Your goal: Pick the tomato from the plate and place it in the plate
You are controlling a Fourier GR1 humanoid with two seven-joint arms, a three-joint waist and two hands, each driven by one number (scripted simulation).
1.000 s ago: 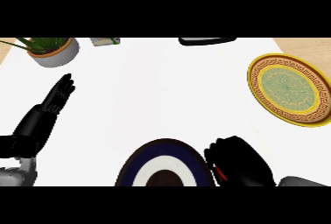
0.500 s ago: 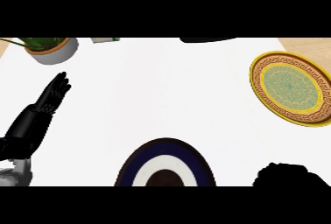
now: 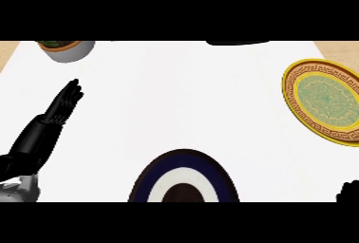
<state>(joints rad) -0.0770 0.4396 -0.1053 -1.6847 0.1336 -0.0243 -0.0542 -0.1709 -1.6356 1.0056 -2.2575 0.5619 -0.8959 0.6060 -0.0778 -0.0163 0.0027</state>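
Likely transfer step: right hand [image 3: 348, 192], state indiscernible, must next reach the yellow plate [image 3: 324, 97]; left hand [image 3: 61, 105] rests flat open.

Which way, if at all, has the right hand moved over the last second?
Yes. The right hand has moved right, away from the dark blue plate, to the view's lower right corner.

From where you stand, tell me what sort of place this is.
Probably a kitchen counter: a white countertop bearing a yellow patterned plate at the right, a navy and white plate at the near edge, and a potted plant far left.
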